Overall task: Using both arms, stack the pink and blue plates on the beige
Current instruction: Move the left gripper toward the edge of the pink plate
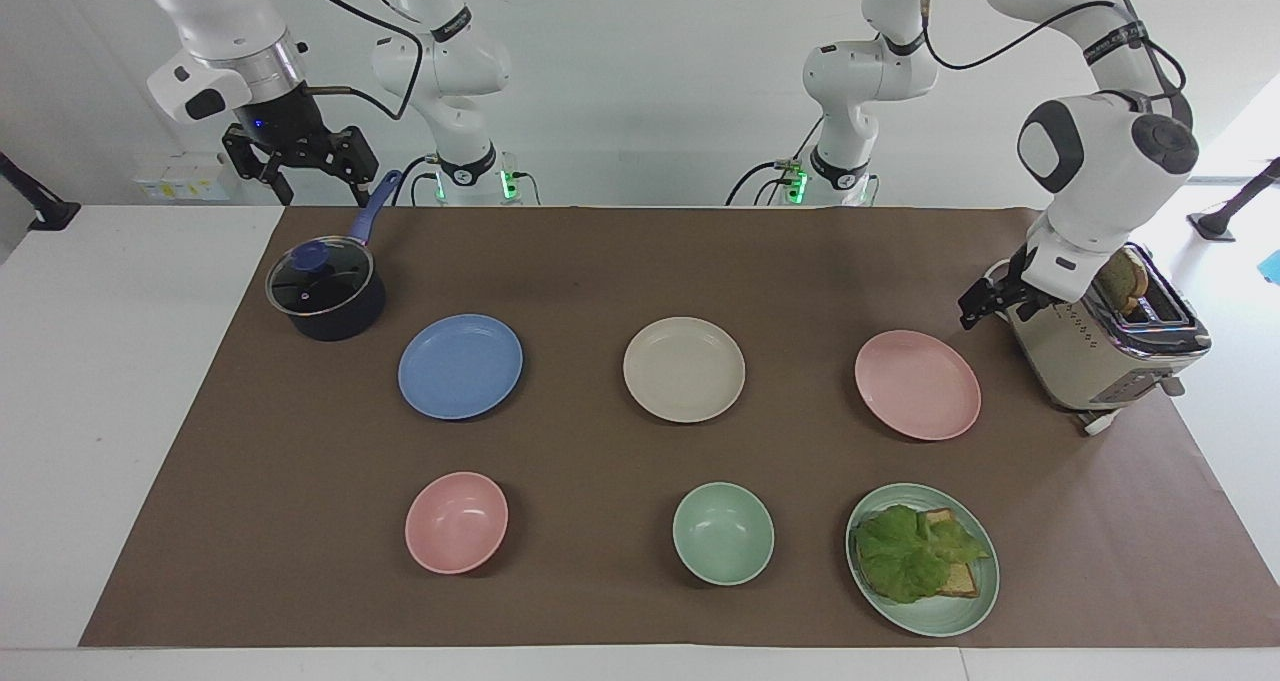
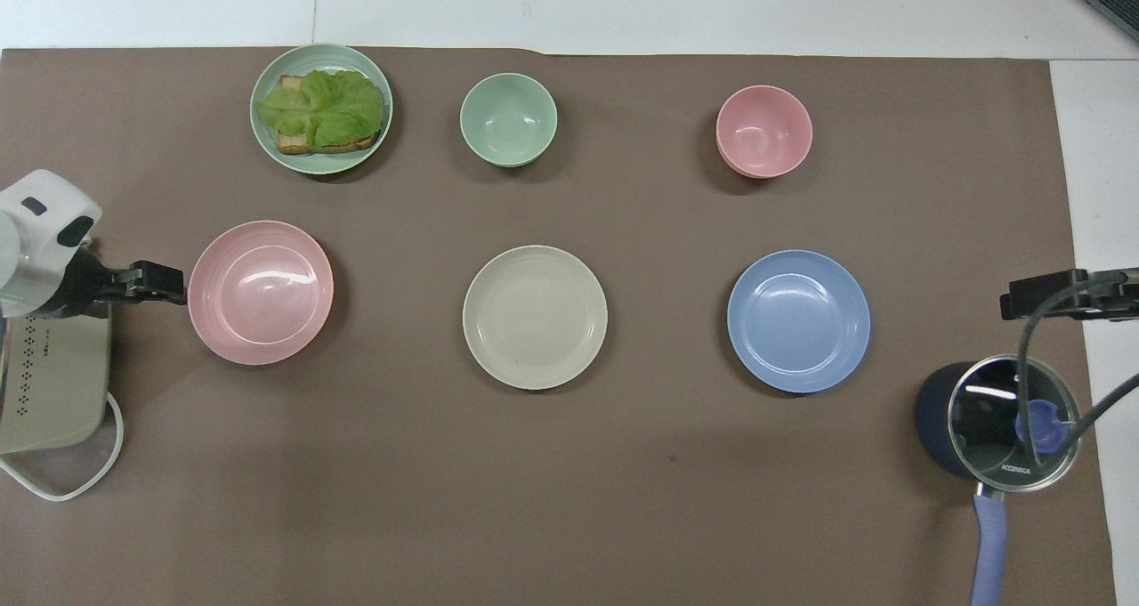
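Observation:
Three equal plates lie in a row across the middle of the brown mat. The beige plate (image 1: 684, 369) (image 2: 535, 317) is in the centre. The blue plate (image 1: 460, 366) (image 2: 798, 320) lies toward the right arm's end and the pink plate (image 1: 917, 384) (image 2: 260, 292) toward the left arm's end. My left gripper (image 1: 978, 306) (image 2: 160, 281) is open and empty, low beside the toaster, just short of the pink plate's rim and not touching it. My right gripper (image 1: 322, 193) (image 2: 1032, 296) hangs open and empty high up near the pot, and that arm waits.
A dark pot with a glass lid (image 1: 325, 296) (image 2: 997, 424) stands beside the blue plate. A cream toaster (image 1: 1100, 351) (image 2: 53, 383) holding toast sits at the left arm's end. Farther from the robots are a pink bowl (image 1: 456, 522), a green bowl (image 1: 723, 533) and a green plate (image 1: 940, 621) with a lettuce sandwich.

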Robot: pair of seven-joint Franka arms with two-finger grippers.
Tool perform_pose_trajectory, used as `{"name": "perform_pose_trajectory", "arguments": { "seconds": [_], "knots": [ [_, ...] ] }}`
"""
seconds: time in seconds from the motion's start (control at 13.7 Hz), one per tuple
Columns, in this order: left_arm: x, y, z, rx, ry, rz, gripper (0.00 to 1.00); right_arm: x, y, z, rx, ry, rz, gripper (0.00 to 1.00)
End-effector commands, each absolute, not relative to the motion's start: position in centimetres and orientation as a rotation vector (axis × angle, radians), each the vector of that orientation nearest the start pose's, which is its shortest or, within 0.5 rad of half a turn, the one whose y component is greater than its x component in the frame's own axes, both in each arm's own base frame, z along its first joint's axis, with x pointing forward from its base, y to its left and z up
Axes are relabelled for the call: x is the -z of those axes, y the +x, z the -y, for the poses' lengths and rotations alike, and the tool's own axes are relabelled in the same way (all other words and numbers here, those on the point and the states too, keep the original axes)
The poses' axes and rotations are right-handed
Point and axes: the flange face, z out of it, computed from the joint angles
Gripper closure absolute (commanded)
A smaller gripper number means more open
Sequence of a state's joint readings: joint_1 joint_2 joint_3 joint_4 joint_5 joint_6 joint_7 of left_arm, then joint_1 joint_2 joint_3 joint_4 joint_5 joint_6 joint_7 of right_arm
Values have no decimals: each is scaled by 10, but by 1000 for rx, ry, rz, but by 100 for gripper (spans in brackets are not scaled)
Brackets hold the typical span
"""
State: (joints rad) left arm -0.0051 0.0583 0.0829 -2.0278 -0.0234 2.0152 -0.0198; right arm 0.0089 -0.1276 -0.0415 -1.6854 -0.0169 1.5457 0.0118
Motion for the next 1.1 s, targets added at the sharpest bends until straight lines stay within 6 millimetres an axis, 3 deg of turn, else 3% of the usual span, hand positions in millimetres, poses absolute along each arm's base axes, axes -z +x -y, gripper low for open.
{"name": "perform_pose_trajectory", "arguments": {
  "seconds": [0.0,0.15,0.51,0.59,0.66,0.8,1.02],
  "knots": [
    [-377,563,-49,-98,-3139,162,0,-635,505,24,-18,-3162,-58,0],
    [-350,561,-51,-88,-3136,174,0,-636,505,24,-15,-3160,-56,0],
    [-327,548,-49,-146,-3131,225,0,-635,505,24,-18,-3160,-56,0],
    [-326,547,-48,-151,-3132,218,42,-635,505,24,-18,-3160,-56,0],
    [-327,547,-48,-153,-3132,215,60,-635,505,24,-18,-3160,-56,0],
    [-326,546,-49,-156,-3132,217,76,-635,505,24,-18,-3160,-56,0],
    [-326,545,-49,-165,-3132,215,82,-635,505,24,-18,-3160,-56,0]
  ]
}}
